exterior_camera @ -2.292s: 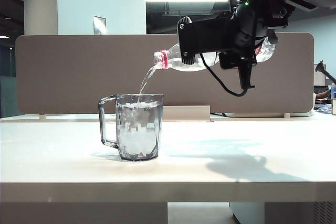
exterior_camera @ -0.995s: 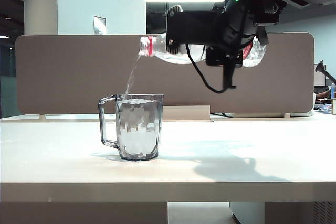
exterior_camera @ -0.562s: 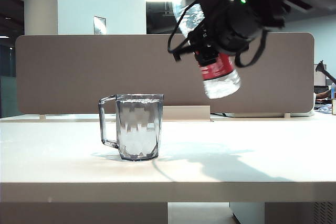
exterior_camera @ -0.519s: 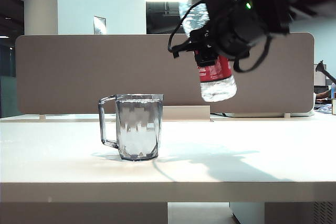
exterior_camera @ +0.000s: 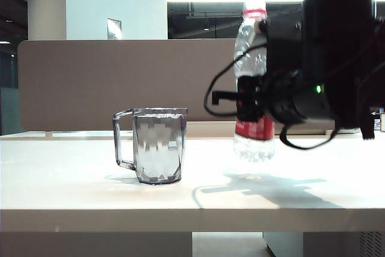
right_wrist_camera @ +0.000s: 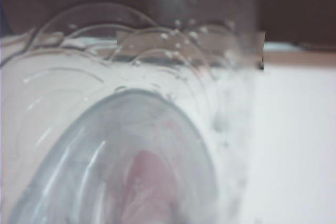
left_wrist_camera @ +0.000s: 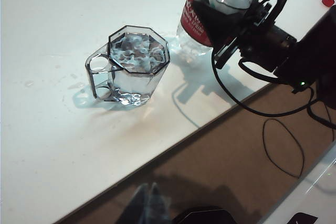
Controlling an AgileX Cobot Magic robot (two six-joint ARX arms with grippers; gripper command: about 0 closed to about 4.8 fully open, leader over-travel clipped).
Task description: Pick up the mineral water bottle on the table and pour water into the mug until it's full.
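You're looking across a wide white table [exterior_camera: 72,191] with a grey-brown divider panel [exterior_camera: 90,82] behind it and an office ceiling light beyond.

The big change is on the right. A second ago your right arm held the mineral water bottle [exterior_camera: 252,88] level, neck toward the mug, with a stream running out; now the pour has stopped and the bottle has swung upright and come down to the right of the mug. Its long axis runs vertical, red neck ring up, base at or just above the tabletop; you cannot tell from here whether it touches. The right gripper [left_wrist_camera: 239,22] is clamped on the bottle's labelled middle, and its wrist camera shows little beyond blurred clear plastic.

The mug [exterior_camera: 157,145] has not moved. It stands near the table's front, handle pointing away from the bottle, well apart from it, and the water [left_wrist_camera: 137,51] sits close to the rim. I'd judge the filling done, leaving only the bottle to be set down and released.

Your left gripper [left_wrist_camera: 149,203] hangs back off the table edge, a blur in its own camera; its jaws are shut on nothing.
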